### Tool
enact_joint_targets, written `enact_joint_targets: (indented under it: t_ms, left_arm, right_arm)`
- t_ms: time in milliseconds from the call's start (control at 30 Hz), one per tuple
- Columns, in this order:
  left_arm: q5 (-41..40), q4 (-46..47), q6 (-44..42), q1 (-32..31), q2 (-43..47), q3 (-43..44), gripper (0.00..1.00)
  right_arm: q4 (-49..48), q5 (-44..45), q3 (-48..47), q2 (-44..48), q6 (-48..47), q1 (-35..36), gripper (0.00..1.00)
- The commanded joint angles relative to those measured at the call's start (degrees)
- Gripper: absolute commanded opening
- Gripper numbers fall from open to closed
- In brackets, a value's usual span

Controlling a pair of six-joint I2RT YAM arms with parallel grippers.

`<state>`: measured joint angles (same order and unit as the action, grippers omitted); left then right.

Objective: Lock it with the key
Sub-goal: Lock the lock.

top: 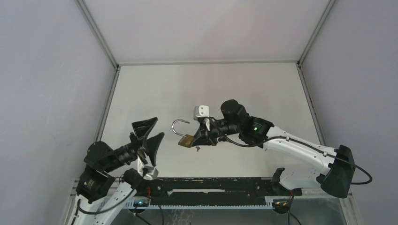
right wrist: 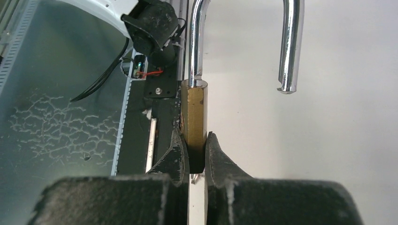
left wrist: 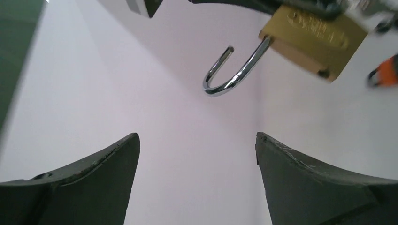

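Boxy brass padlock (top: 186, 140) with a smooth chrome U-shaped shackle (top: 178, 124), swung open with its free end out of the body; it is held over the middle of the matte white counter (top: 244, 89), between the two arms; right end effector (top: 201, 136) closed down to a narrow gap, its rough black fingers (right wrist: 176, 157) pressing the two broad faces of the brass body at its lower end, shackle pointing toward the left arm; left end effector (top: 160, 126) spread wide and holding nothing, its curved, tapering black fingertips (left wrist: 94, 183) apart from the padlock, shackle just beyond them; left wrist view alone shows stamped lettering on the brass, unreadable, and an orange bit (left wrist: 387, 75) at the right edge, can't tell what; right wrist view alone shows the notch near the shackle's free tip and a small metal piece (right wrist: 195, 177) under the body between the fingers, too hidden to identify
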<state>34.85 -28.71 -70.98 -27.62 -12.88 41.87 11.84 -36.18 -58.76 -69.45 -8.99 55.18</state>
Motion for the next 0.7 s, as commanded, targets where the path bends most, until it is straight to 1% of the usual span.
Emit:
enact_joint_targets:
  t_ms: [0,100,133,233,300,400,433,600,633,667]
  left_arm:
    - [3.9,-3.9,-45.3,-0.1,-3.2,3.4,0.96]
    - [4.8,-11.3,-60.7,-0.2,-7.0,5.6,0.95]
    - [5.0,-12.6,-65.1,-0.2,-7.7,5.3,0.92]
    - [6.6,-14.7,-75.6,-0.2,-9.1,3.4,0.89]
    - [7.0,-16.3,-80.8,-0.2,-10.8,3.2,0.84]
    - [5.7,-17.5,-82.0,-0.3,-13.1,4.6,0.75]
    - [5.3,-18.3,-82.0,-0.4,-13.2,4.8,0.73]
    - [4.5,-19.8,-82.9,-1.5,-12.7,3.4,0.69]
    - [4.2,-19.9,-81.9,-1.8,-12.5,3.4,0.65]
    - [3.7,-19.9,-81.0,-1.9,-12.6,3.5,0.59]
  right_arm:
    - [-5.7,0.3,-3.8,0.6,-0.7,1.4,0.00]
    - [-6.6,0.1,-4.5,-0.2,-0.3,1.8,0.00]
    - [-6.9,-0.1,-4.7,-0.4,-0.3,2.0,0.00]
    - [-6.9,-0.1,-5.2,-1.0,-0.4,2.5,0.00]
    - [-7.0,-0.5,-5.7,-1.4,-0.3,2.6,0.00]
    - [-6.0,0.0,-6.8,-1.9,-1.1,3.2,0.00]
    - [-5.8,0.3,-6.9,-2.0,-1.3,3.4,0.00]
    - [-6.5,0.4,-8.2,-2.8,-1.8,3.4,0.00]
    - [-6.3,0.4,-8.8,-3.2,-2.0,3.4,0.00]
    - [-6.1,0.3,-9.2,-3.5,-2.2,3.4,0.00]
